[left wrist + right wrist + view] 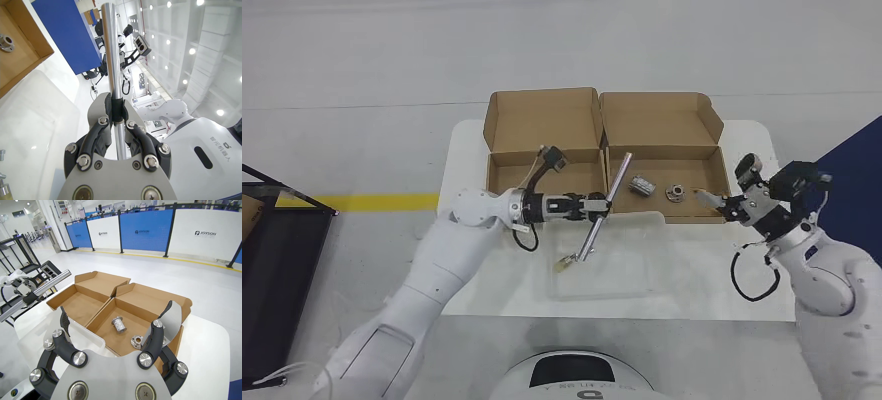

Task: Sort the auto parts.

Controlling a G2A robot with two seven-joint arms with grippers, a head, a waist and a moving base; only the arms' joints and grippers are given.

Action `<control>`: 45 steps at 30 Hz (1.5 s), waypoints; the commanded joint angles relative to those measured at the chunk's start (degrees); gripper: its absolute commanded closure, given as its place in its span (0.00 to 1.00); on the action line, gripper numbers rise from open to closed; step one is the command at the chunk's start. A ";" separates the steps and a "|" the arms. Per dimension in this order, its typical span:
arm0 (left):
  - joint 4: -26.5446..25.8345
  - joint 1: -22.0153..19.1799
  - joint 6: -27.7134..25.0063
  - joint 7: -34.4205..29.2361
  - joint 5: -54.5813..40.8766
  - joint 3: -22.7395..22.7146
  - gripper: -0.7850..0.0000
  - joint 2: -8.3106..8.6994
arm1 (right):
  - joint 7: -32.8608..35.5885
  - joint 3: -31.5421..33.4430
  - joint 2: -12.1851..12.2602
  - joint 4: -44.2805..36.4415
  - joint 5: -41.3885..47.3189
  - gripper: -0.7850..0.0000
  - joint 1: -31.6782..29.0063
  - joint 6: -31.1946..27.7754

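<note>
Steel rod clamped in the left tool over the table's middle; right tool gapes beside the right cardboard box's outer edge.

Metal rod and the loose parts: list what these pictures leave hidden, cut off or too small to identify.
Left wrist view: the metal rod runs behind the left gripper, hiding its near end.
Left wrist view: small metal parts are cut off by the picture's edge.
Right wrist view: a finger of the right gripper partly covers the flange.
Top view: the small part beside the rod's end is too small to identify.
</note>
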 commanded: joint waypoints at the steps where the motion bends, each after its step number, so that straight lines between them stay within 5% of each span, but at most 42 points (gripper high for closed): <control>1: -0.13 0.11 -0.25 0.74 1.00 0.30 1.00 0.02 | 3.53 -2.34 0.14 1.07 3.60 0.00 2.67 -1.55; 8: 0.20 -0.28 -0.77 1.40 2.01 0.91 1.00 0.08 | 14.44 -7.11 0.68 3.12 13.47 0.00 7.29 -2.23; 20: 1.99 -1.32 -2.34 1.86 3.16 1.70 1.00 0.18 | 15.29 -8.60 0.64 3.84 14.65 0.00 7.49 -2.15; 28: 2.13 -2.06 -3.82 4.08 6.44 3.47 1.00 -0.08 | 36.01 -18.99 1.03 19.62 46.71 0.00 22.05 -0.62; 34: 2.24 -2.39 -3.58 4.98 7.63 3.99 1.00 -0.04 | 42.09 -22.56 1.01 24.71 52.78 0.44 27.49 0.73; 36: 2.10 -2.50 -3.64 5.40 8.35 4.28 1.00 -0.06 | 42.89 -23.37 1.01 25.46 53.27 0.50 28.23 1.50; 45: 0.84 -2.39 -3.73 7.47 11.02 4.91 1.00 0.09 | 45.07 -26.38 1.06 26.37 53.33 0.54 29.91 3.52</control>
